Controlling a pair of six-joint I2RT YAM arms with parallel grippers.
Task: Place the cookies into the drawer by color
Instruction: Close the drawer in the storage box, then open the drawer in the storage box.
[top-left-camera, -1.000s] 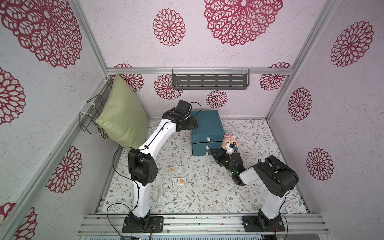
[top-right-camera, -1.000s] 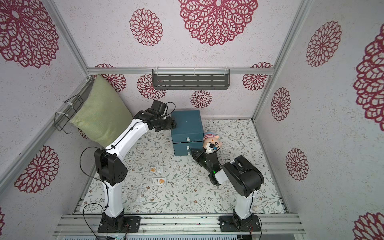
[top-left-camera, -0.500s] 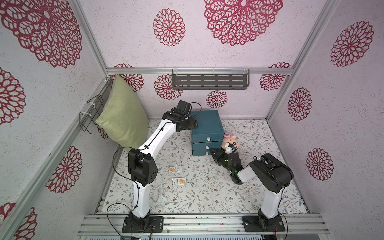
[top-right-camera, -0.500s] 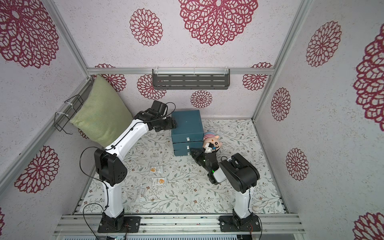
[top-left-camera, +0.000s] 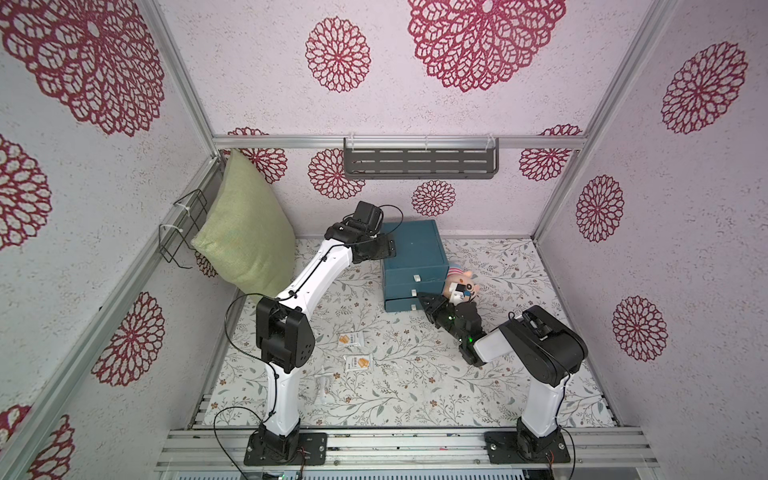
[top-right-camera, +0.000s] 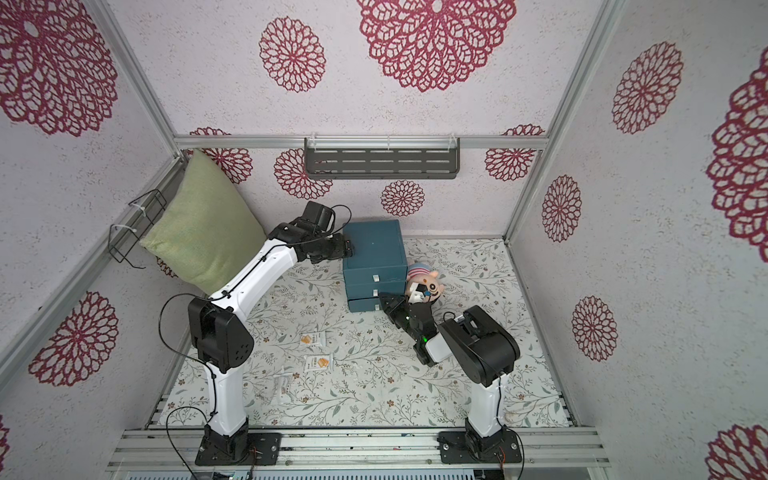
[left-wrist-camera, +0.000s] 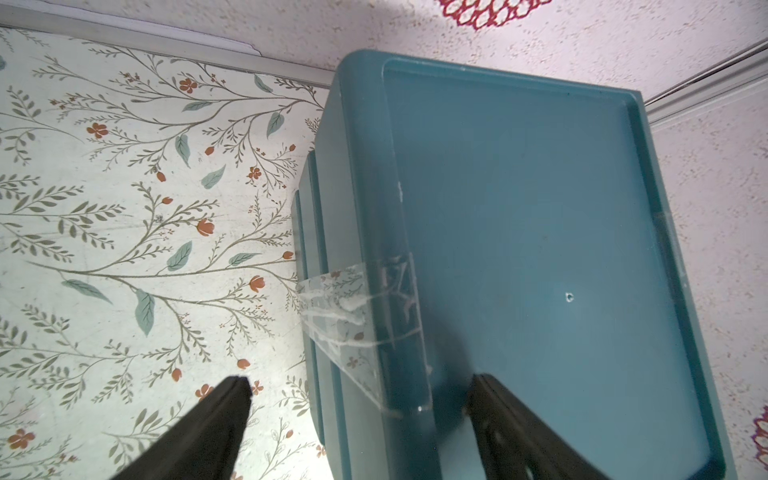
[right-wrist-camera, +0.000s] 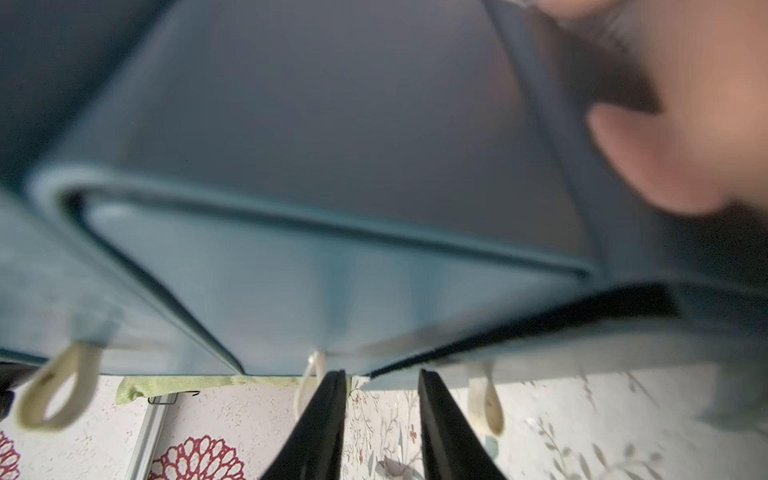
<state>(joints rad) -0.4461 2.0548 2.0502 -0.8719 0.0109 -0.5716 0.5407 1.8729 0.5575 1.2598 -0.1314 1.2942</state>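
Left wrist: teal drawer, recessed top, tape on edge.

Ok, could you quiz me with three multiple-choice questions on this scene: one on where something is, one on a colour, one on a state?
1. Where is the plush toy? A inside a drawer; B on the mat beside the teal chest; C on top of the chest.
2. What colour are the two cookie packets lying mid-mat? A black; B white; C yellow.
3. The left end effector is: A open, astride the chest's top edge; B shut on a packet; C shut on the plush toy.
Answers: B, it sits by the chest's front corner; B, white wrappers with orange biscuits; A, its fingers stand wide apart.
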